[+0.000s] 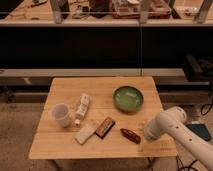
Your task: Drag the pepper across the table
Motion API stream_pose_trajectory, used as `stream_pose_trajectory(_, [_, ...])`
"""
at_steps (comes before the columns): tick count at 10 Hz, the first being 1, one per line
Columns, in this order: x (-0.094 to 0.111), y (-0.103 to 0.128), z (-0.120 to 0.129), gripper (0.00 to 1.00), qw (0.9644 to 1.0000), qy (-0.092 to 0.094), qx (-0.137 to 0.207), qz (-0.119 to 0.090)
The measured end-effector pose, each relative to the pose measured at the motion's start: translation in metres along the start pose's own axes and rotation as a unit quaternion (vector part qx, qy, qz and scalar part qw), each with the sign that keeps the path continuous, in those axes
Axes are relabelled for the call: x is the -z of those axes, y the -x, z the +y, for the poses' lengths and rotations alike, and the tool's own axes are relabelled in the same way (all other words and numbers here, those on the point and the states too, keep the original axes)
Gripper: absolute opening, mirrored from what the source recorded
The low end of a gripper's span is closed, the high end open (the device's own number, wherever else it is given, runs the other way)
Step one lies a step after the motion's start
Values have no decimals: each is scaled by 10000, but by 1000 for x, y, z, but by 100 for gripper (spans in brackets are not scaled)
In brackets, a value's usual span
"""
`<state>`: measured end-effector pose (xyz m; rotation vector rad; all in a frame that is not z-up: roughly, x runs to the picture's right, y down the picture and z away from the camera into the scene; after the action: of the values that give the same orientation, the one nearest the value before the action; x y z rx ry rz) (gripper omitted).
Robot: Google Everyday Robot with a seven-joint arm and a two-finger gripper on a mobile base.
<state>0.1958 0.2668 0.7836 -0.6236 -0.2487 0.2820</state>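
**Figure. Single-arm robot at a wooden table, pepper-dragging task.** The gripper [149, 134] sits low over the near right part of the table [60, 150], at the end of a white arm [172, 122] that enters from the right. It is just to the right of the pepper; contact cannot be confirmed. Whether the gripper is open or closed, and whether it holds anything, cannot be told, because the bulky wrist housing hides its tip.

The pepper [130, 135], dark red and elongated, lies flat near the front edge, angled slightly down to the right. To its left are a brown packet [105, 126] and, further left, a pale flat packet [85, 134]. A green bowl [128, 98] stands farther back, behind the pepper. A white cup [61, 114] stands at the left, with a small white bottle-like object [81, 107] lying beside it.

Risks, as judged from this layout:
- **Loss at the edge.** The pepper lies close to the near edge, so a drag with any nearward component could push it off the table.
- **Collision.** A leftward drag runs toward the brown packet, which could be shoved along with the pepper.
- **Slip.** The pepper's rounded, tapered body may roll or pivot from under a light or off-centre press, leaving the gripper sliding over bare wood.
- **Excess force.** Pressing too hard could jam the gripper against the tabletop.
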Motion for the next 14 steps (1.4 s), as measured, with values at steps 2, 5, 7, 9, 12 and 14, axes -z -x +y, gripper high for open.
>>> stream_pose_trajectory(2, [-13, 8, 6, 68, 9996, 135, 193, -158])
stream_pose_trajectory(5, [-23, 17, 8, 39, 9985, 181, 376, -357])
stream_pose_trajectory(7, [-25, 18, 6, 36, 9981, 149, 431, -424])
stream_pose_trajectory(9, [-24, 21, 4, 36, 9975, 86, 534, -448])
stream_pose_trajectory(12, [-28, 34, 2, 36, 9956, 53, 863, -350])
stream_pose_trajectory(14, [-37, 47, 0, 35, 9934, 112, 1113, -243])
